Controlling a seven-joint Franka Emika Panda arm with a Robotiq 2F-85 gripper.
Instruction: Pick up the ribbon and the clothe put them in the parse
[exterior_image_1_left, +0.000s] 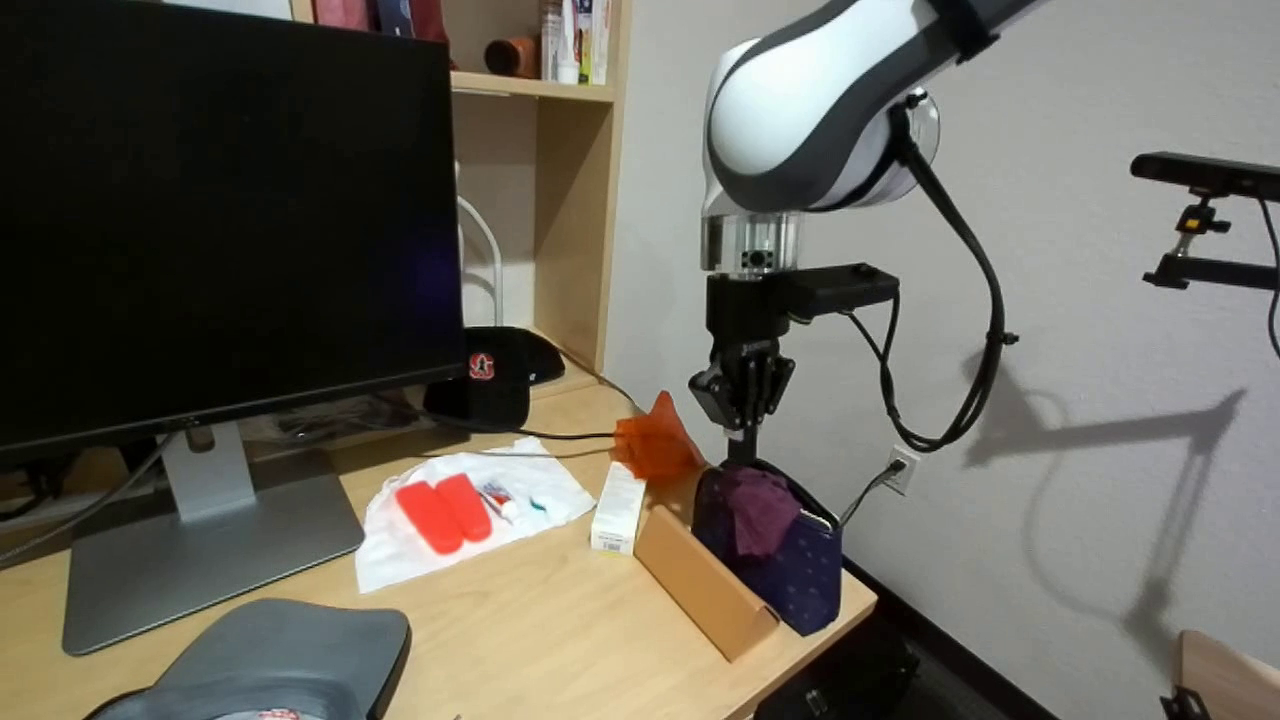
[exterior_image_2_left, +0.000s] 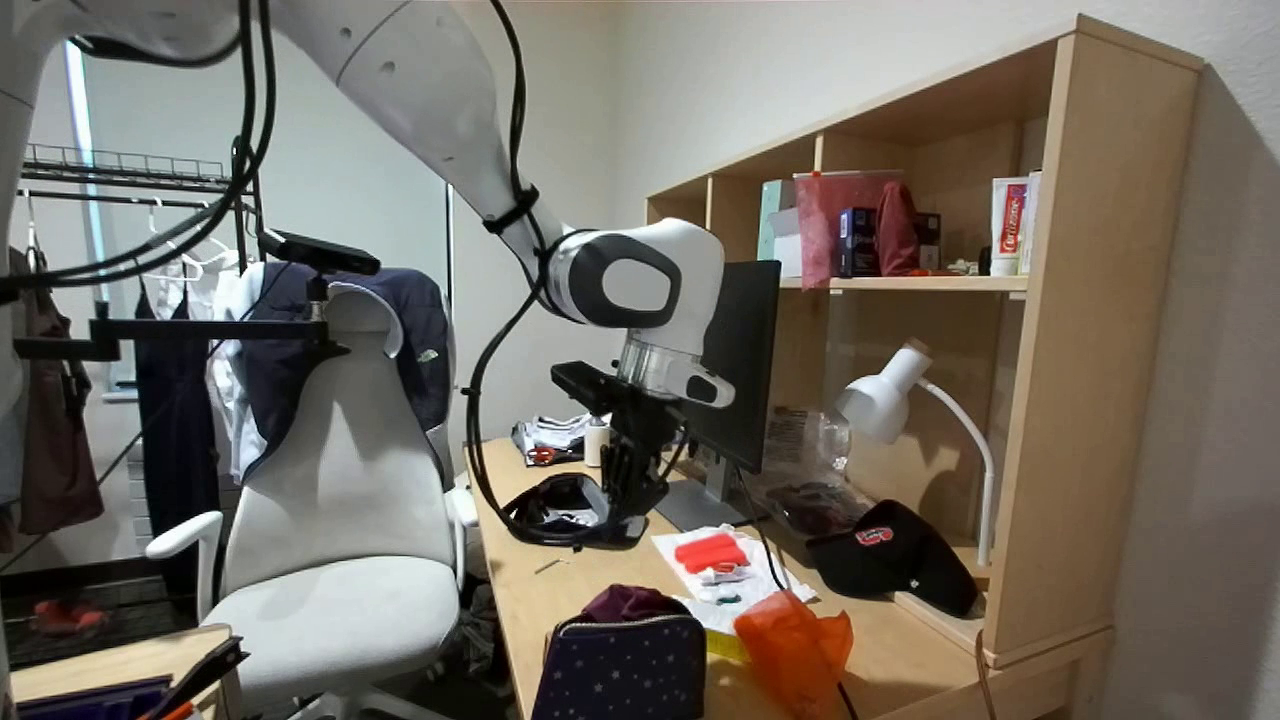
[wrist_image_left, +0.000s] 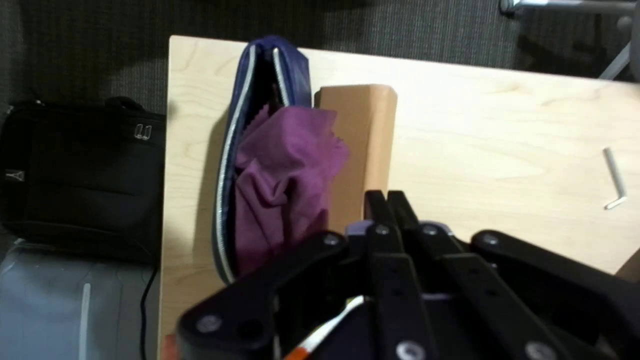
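Note:
The purse (exterior_image_1_left: 800, 577) is dark navy with small stars and stands upright with its zip open near the table's corner. It also shows in an exterior view (exterior_image_2_left: 620, 670) and in the wrist view (wrist_image_left: 231, 145). The purple-maroon cloth (wrist_image_left: 290, 165) lies in the purse's mouth and hangs over one side towards the tan case. It also shows in both exterior views (exterior_image_1_left: 762, 508) (exterior_image_2_left: 632, 602). My gripper (wrist_image_left: 386, 195) is above the table by the purse, its fingers together with only a thin gap and nothing between them. It points down in both exterior views (exterior_image_1_left: 742, 440) (exterior_image_2_left: 622, 505). The ribbon is hidden or out of view.
A tan case (exterior_image_1_left: 700, 590) stands beside the purse. A white box (exterior_image_1_left: 618, 508) and an orange bag (exterior_image_1_left: 662, 445) are close by. A white cloth (exterior_image_1_left: 385, 555) holds red items. The monitor (exterior_image_1_left: 230, 220) and a black cap (exterior_image_1_left: 490, 375) stand behind. A hex key (wrist_image_left: 615, 177) lies on the table.

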